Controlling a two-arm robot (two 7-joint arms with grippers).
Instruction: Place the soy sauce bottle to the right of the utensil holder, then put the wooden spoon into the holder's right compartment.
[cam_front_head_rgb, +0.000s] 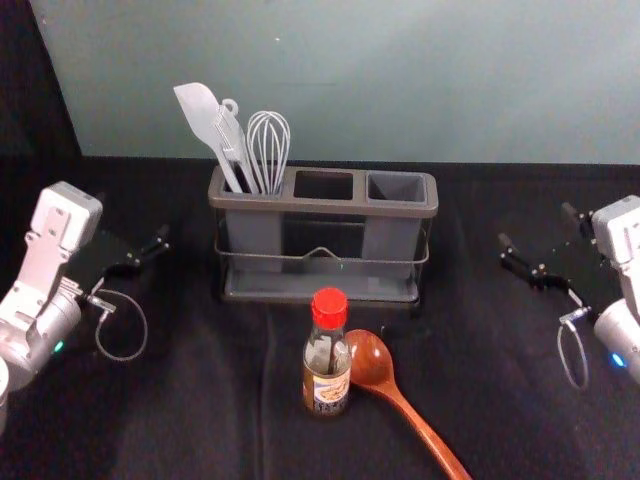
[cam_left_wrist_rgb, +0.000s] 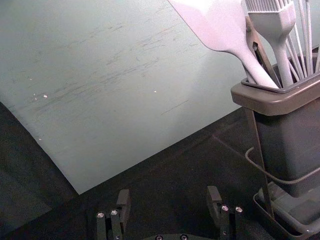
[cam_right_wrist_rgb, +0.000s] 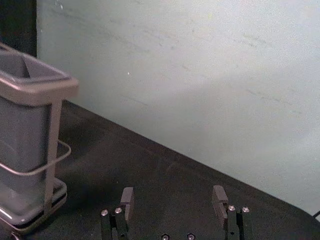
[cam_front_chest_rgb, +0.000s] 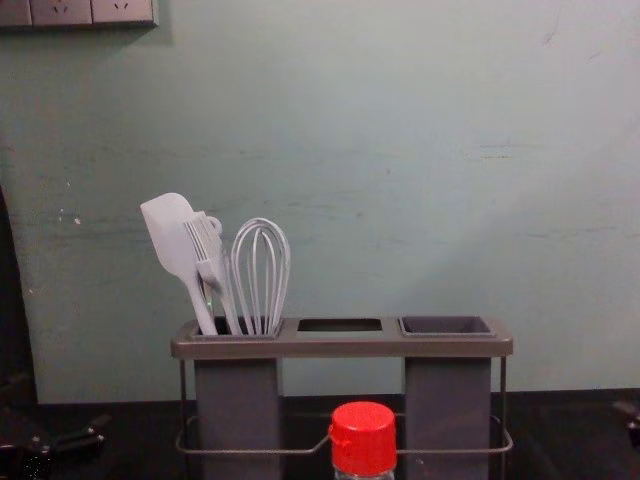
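Note:
The soy sauce bottle (cam_front_head_rgb: 328, 360), red-capped, stands upright in front of the utensil holder (cam_front_head_rgb: 322, 292); its cap (cam_front_chest_rgb: 363, 438) shows in the chest view. Beside the bottle, on its right, lies the wooden spoon (cam_front_head_rgb: 405, 406), bowl toward the holder and handle pointing to the front right. The holder's right compartment (cam_front_head_rgb: 396, 187) is empty. My left gripper (cam_front_head_rgb: 150, 254) is open, left of the holder; in its wrist view the left gripper (cam_left_wrist_rgb: 170, 202) has nothing between its fingers. Over to the right of the holder, my right gripper (cam_front_head_rgb: 540, 245) is open; its wrist view shows the right gripper (cam_right_wrist_rgb: 173, 202) holding nothing.
A spatula (cam_front_head_rgb: 205, 120), a brush and a whisk (cam_front_head_rgb: 268, 150) stand in the holder's left compartment and rise above its rim. A pale green wall (cam_front_head_rgb: 450, 80) stands behind the black-covered table (cam_front_head_rgb: 200, 410). Open space lies between the holder and the right gripper.

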